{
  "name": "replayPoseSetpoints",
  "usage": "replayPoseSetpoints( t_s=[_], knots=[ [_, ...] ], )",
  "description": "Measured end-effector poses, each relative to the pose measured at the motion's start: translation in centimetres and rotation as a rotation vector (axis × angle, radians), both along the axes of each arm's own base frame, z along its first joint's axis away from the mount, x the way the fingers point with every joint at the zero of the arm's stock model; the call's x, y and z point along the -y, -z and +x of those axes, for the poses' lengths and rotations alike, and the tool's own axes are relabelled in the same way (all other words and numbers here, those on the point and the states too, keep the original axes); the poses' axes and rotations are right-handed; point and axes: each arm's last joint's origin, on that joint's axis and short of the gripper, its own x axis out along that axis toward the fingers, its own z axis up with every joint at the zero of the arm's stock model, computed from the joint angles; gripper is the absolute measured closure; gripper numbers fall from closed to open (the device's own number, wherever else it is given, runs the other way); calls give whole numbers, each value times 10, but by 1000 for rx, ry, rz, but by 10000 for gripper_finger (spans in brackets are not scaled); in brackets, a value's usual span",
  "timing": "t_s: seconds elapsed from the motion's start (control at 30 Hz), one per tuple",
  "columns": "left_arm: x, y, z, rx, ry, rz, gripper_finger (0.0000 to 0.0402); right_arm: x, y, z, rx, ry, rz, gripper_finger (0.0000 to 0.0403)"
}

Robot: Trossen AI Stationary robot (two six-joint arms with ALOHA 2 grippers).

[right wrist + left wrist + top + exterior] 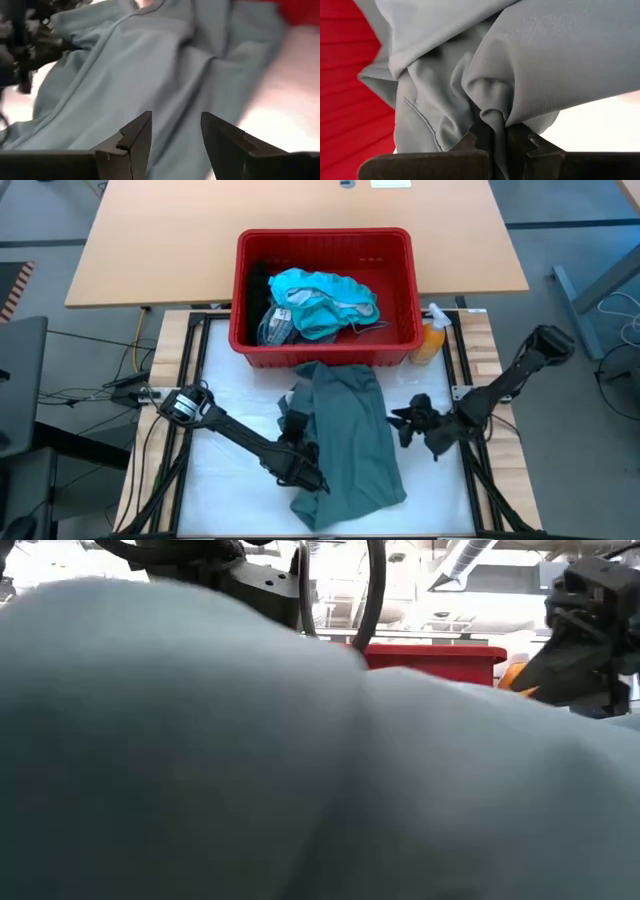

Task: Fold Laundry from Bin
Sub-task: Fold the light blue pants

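Grey-green cloth fills almost the whole low view, a garment [250,760] bulging right against the lens, so that only a strip of the red bin [435,662] shows behind it. From above, this same garment [345,445] lies crumpled on the white desk [230,400], its upper end draped against the bin's near wall at 12 o'clock, its bulk trailing toward 6 o'clock. More laundry [320,302], teal with something dark beside it, sits inside the bin [325,240], and an orange spray bottle [432,340] stands just off the bin's corner at 2 o'clock.

The left hand [300,465] sits at the garment's 9 o'clock edge; its wrist view shows the fingers pressed together, pinching a gathered fold of the cloth [495,125]. The right hand [415,420] hovers just beside the 3 o'clock edge, fingers spread with nothing between them [175,135].

The fabric looks light, limp and thin; it should bunch and slide rather than hold shape, so a hem or corner seems a better hold than a mid-panel fold. Only the overhead view gives the garment's outline; only the wrist views settle the grips.
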Motion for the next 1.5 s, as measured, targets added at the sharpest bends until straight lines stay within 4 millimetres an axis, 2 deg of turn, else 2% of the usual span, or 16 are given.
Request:
replayPoseSetpoints(
  t_s=[0.13,0.3,0.43,0.53,0.67,0.87,0.97,1.1,1.2,1.33,1.5],
  knots=[
    [2,1,-4,0,-11,8,394,-1,-3,15,-3,-137,50,205],
    [-2,11,-13,-66,-27,20,393,-11,4,22,9,-182,76,205],
    [-5,22,-21,-94,-52,21,389,-29,15,20,-9,-233,122,205],
    [-3,23,-27,-114,-57,43,368,-48,18,14,20,-321,150,205],
    [3,12,-32,-105,-13,100,319,-67,18,6,94,-350,149,205],
    [8,-30,-51,-8,-24,112,254,-77,25,0,138,-304,155,205],
    [10,-56,-64,145,-124,62,237,-78,31,1,120,-294,156,205],
    [21,-76,-74,539,-348,-146,233,-78,37,4,115,-277,154,204],
    [40,-75,-70,822,-488,-358,232,-77,39,9,124,-261,160,204],
    [64,-73,-59,995,-579,-618,232,-76,41,14,134,-255,165,204],
    [71,-66,-51,1135,-635,-683,232,-77,41,14,136,-273,142,204]
  ],
)
